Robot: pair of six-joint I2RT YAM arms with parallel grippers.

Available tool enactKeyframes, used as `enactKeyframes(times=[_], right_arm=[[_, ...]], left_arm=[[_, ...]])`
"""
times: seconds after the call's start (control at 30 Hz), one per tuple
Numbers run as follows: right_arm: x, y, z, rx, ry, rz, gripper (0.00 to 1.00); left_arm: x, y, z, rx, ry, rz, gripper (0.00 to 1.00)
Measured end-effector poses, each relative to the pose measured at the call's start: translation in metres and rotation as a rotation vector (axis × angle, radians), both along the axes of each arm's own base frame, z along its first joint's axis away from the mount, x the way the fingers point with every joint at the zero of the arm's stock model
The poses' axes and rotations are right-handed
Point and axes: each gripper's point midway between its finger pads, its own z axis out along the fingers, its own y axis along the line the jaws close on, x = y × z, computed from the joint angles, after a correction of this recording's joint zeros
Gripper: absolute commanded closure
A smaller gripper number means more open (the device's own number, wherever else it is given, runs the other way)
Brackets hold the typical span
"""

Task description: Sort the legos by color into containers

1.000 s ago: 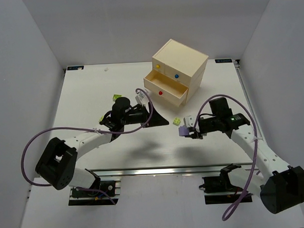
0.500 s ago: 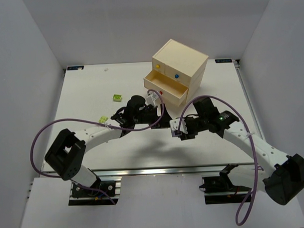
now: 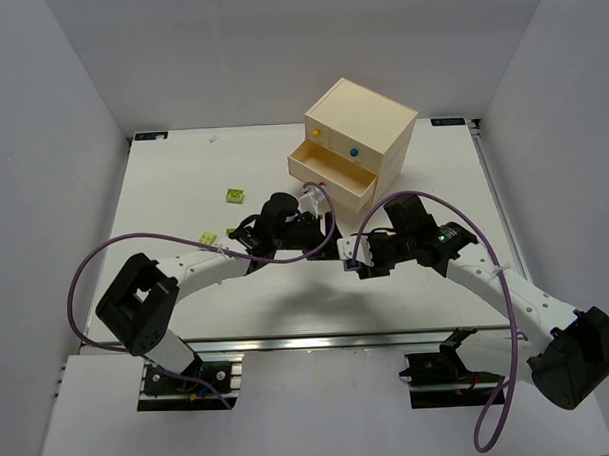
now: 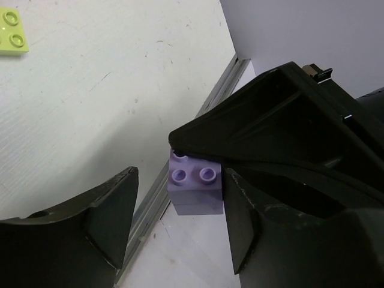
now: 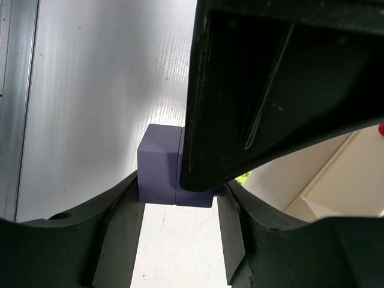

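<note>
A lavender purple lego (image 4: 196, 189) hangs above the table with my right gripper (image 5: 180, 193) shut on it (image 5: 161, 171). My left gripper (image 4: 180, 193) straddles the same brick. Its right finger (image 4: 240, 228) lies against the lego, while the left finger (image 4: 114, 210) stands well apart, so it is open. In the top view the two grippers meet (image 3: 337, 249) in front of the cream chest (image 3: 361, 121). Its lowest drawer (image 3: 328, 177), the one with the red knob, is pulled out. Lime-yellow legos lie at the left (image 3: 233, 195) (image 3: 207, 236).
The chest's two upper drawers, with a yellow knob (image 3: 317, 135) and a blue knob (image 3: 353, 151), are closed. A lime-yellow lego (image 4: 12, 33) shows at the top left of the left wrist view. A metal rail (image 3: 318, 340) runs along the table's near edge.
Both arms came together in front of the chest: the left reached right, the right moved left with the purple lego. The left jaws have narrowed around the brick.
</note>
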Motion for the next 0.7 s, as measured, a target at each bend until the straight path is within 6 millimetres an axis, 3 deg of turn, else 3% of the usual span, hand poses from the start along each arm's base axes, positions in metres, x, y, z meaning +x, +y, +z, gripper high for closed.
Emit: enactKeyframes(times=[0.33, 0.57, 0.7], right_arm=[[0.0011, 0.0017, 0.0014, 0.007, -0.004, -0.003, 0.81], [0.0015, 0.0013, 0.0012, 0.005, -0.005, -0.005, 0.8], [0.002, 0.0013, 0.0014, 0.005, -0.007, -0.006, 0.76]], left_arm=[[0.0009, -0.0038, 0.0021, -0.012, -0.007, -0.016, 0.38], [0.0001, -0.0074, 0.0076, -0.032, -0.01, -0.033, 0.58], [-0.0006, -0.008, 0.0081, -0.036, -0.006, -0.037, 0.78]])
